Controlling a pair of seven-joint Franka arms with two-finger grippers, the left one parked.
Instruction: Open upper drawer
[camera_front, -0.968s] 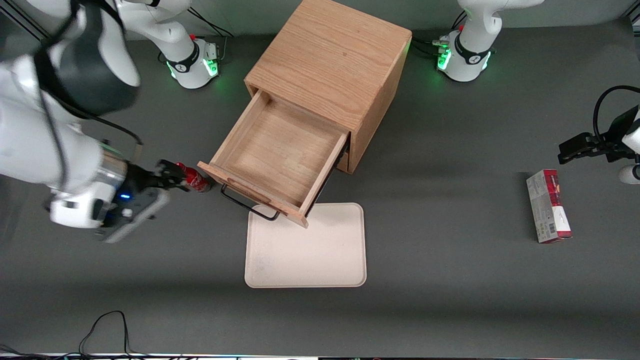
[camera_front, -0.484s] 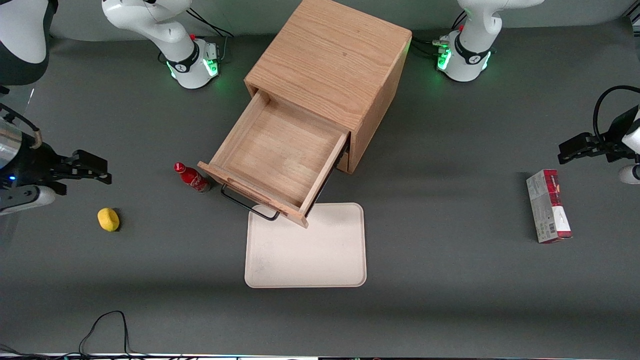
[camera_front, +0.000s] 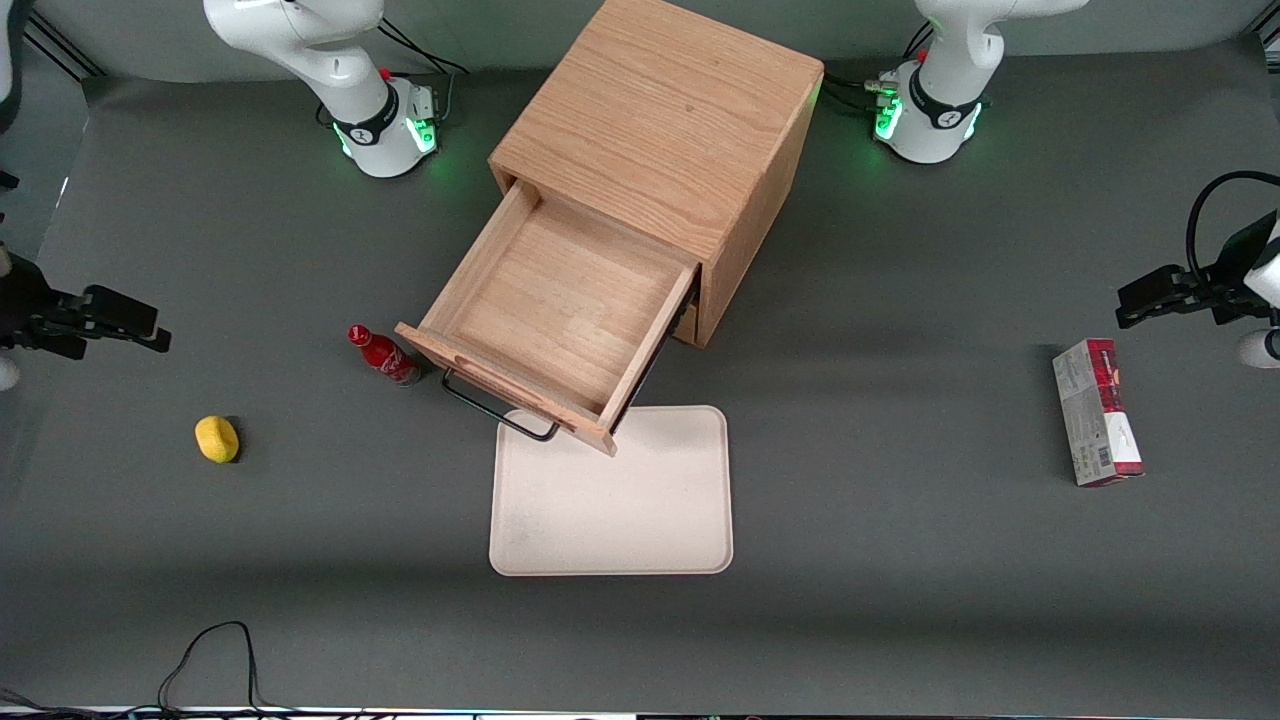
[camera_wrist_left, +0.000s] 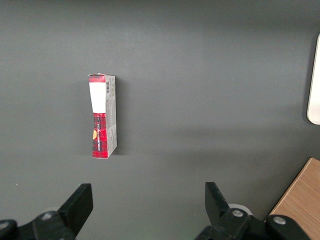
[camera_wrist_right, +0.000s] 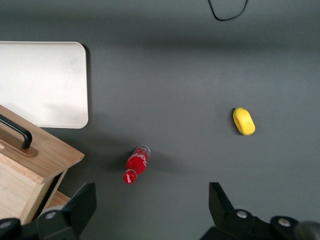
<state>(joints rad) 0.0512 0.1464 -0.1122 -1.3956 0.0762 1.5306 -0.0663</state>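
The upper drawer (camera_front: 560, 300) of the oak cabinet (camera_front: 660, 130) stands pulled far out, and its shallow wooden tray interior shows with nothing in it. Its thin black wire handle (camera_front: 495, 405) hangs over the edge of a cream tray. The drawer's front corner (camera_wrist_right: 35, 160) and handle (camera_wrist_right: 17, 132) also show in the right wrist view. The lower drawer is hidden under the upper one. My right gripper (camera_front: 160, 335) is open and holds nothing, raised above the table far toward the working arm's end, well apart from the drawer. Its two black fingers (camera_wrist_right: 82, 202) are spread wide.
A red bottle (camera_front: 383, 357) lies beside the drawer front, also in the right wrist view (camera_wrist_right: 136, 163). A yellow lemon-like object (camera_front: 217, 439) lies nearer the camera than my gripper. A cream tray (camera_front: 612, 495) lies in front of the drawer. A red and white box (camera_front: 1095, 410) lies toward the parked arm's end.
My right gripper has drawn away from the red bottle and drawer handle toward the working arm's end of the table. The yellow object came into view. The drawer has not moved.
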